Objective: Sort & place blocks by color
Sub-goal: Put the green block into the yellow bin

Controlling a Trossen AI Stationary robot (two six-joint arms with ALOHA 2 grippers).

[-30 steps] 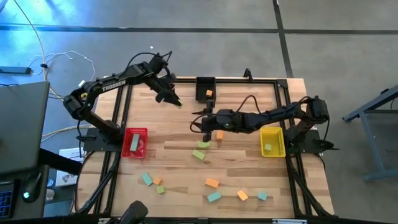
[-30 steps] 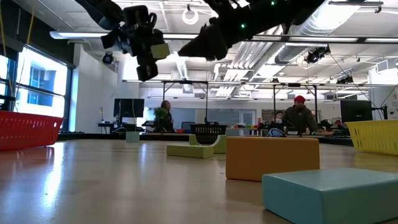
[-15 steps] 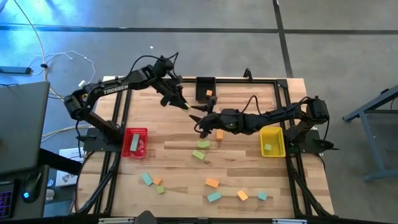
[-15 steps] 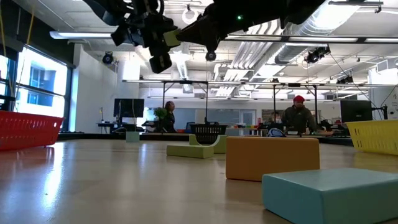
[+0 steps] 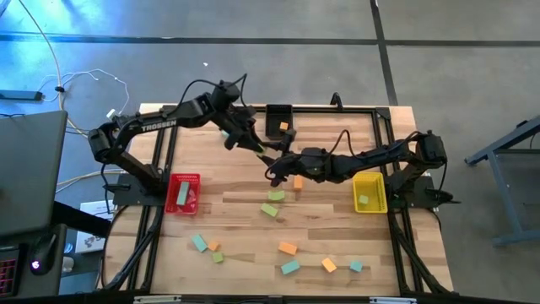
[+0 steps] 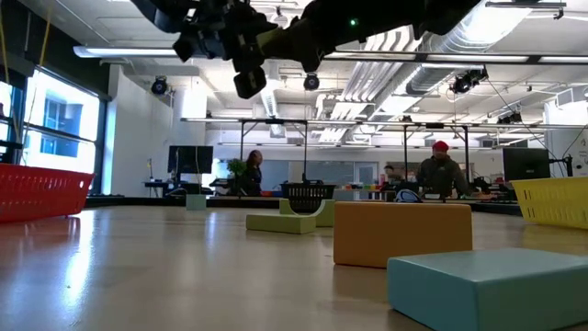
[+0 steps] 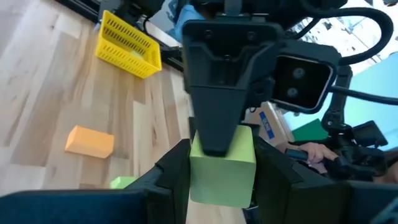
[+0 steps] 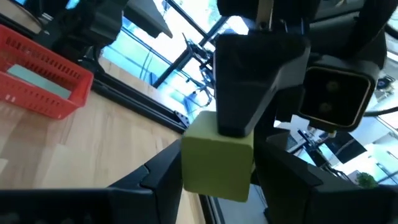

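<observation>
My left gripper (image 5: pixel 254 144) holds a yellow-green block (image 5: pixel 261 150) in the air over the table's far middle, beside the black bin (image 5: pixel 278 121). My right gripper (image 5: pixel 270 160) meets it from the right, its fingers around the same block (image 8: pixel 217 165). The block also shows in the left wrist view (image 7: pixel 222 168). Other orange, teal and yellow-green blocks lie flat on the table toward its near side. My left gripper pinches the block's two opposite sides (image 7: pixel 194 174) between its two fingers, slanting down from the table's far left. The block is lifted clear of the table. My right gripper straddles the other pair of the block's sides (image 8: pixel 185 168), crosswise to the left gripper's fingers (image 8: pixel 239 99). It comes from the table's right. I cannot tell if its far finger (image 8: pixel 280 174) touches the block.
A red bin (image 5: pixel 184 192) stands at the left, and a yellow bin (image 5: pixel 369 192) at the right holds a green block. The black bin holds an orange block. Loose blocks lie at the middle (image 5: pixel 297 181) (image 5: pixel 270 209) and along the near edge (image 5: pixel 288 248) (image 5: pixel 199 243).
My left gripper has carried the yellow-green block toward the table's right edge and a little nearer, clear of the table. My right gripper has gone up until it meets the block.
</observation>
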